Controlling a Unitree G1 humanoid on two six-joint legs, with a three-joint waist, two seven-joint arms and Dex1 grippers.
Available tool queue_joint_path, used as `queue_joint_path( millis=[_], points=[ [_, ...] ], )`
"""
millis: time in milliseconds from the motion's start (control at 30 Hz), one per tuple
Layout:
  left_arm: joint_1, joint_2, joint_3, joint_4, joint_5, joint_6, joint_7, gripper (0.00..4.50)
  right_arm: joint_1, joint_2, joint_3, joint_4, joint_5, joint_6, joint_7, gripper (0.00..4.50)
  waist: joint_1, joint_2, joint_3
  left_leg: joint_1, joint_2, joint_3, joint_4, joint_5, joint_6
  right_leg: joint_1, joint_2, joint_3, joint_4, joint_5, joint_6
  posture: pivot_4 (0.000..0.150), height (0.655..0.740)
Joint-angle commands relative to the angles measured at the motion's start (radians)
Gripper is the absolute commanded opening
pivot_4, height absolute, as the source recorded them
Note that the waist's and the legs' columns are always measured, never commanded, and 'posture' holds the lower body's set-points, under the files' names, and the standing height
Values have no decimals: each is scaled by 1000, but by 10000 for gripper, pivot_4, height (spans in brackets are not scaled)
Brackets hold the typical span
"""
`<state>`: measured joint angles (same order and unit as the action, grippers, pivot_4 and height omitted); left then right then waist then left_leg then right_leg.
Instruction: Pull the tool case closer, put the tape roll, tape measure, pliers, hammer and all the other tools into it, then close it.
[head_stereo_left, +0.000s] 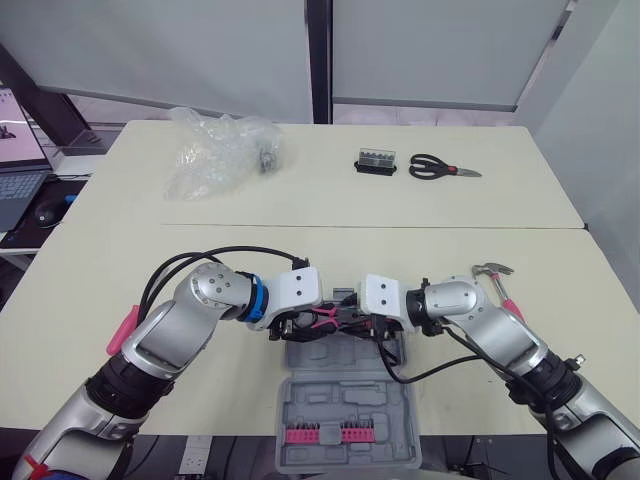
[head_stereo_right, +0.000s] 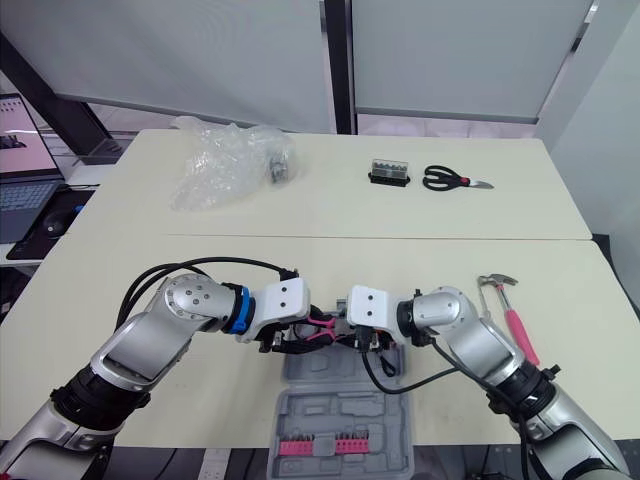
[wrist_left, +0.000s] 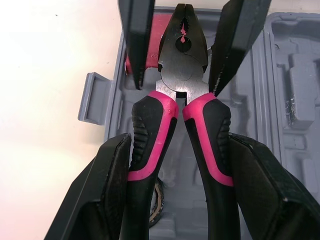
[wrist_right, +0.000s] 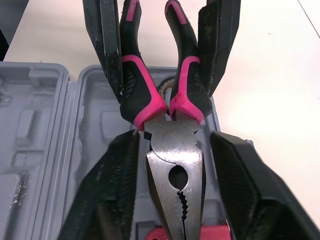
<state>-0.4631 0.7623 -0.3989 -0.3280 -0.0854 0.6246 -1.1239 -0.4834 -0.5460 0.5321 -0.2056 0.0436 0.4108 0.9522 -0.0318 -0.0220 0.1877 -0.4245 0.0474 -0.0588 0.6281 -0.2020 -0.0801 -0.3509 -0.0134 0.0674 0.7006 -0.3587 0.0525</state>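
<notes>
Pale bench (head_stereo_left: 400, 215) in front of grey wall panels. The left tool (wrist_left: 180, 145) pinches the pink-and-black handles of the pliers (wrist_left: 182, 95). The right tool (wrist_right: 175, 140) is spread around the pliers' head, with narrow gaps on both sides. The pliers hang over the open grey tool case (head_stereo_left: 300, 400) at the near bench edge. A dark ring (wrist_left: 160, 200) and a red item (wrist_left: 150, 35) lie beneath, mostly covered and unidentifiable. The hammer (head_stereo_left: 497, 280) lies right of the case, its handle partly behind the right arm. Scissors (head_stereo_left: 440, 168) lie well beyond.

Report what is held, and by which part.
The left gripper holds the pliers by their handles; the right gripper straddles the head, open.
</notes>
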Motion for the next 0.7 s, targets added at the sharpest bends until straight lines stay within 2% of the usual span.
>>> queue_joint_path(
  millis=[33,400,600,700],
  points=[
    [-7,3,11,-40,-5,-19,2,25559,3,-2,-14,-14,-19,-30,3,13194,0,0,0,0,0,0,0,0,0,0,0,0,0,0,0,1500,7400],
    [5,-5,44,-53,-44,-17,-5,25546,9,0,-61,-41,6,-26,9,12638,0,0,0,0,0,0,0,0,0,0,0,0,0,0,0,1500,7400],
    [43,37,142,-61,-119,-67,-45,44462,19,-21,-102,-93,23,-12,24,12636,-2,0,0,0,0,0,0,0,0,0,0,0,0,0,0,1500,7400],
    [97,83,243,-78,-213,-82,-97,45000,16,-50,-127,-130,33,13,38,12636,-3,0,0,0,0,0,0,0,0,-1,0,0,1,0,0,1500,7400]
  ],
)
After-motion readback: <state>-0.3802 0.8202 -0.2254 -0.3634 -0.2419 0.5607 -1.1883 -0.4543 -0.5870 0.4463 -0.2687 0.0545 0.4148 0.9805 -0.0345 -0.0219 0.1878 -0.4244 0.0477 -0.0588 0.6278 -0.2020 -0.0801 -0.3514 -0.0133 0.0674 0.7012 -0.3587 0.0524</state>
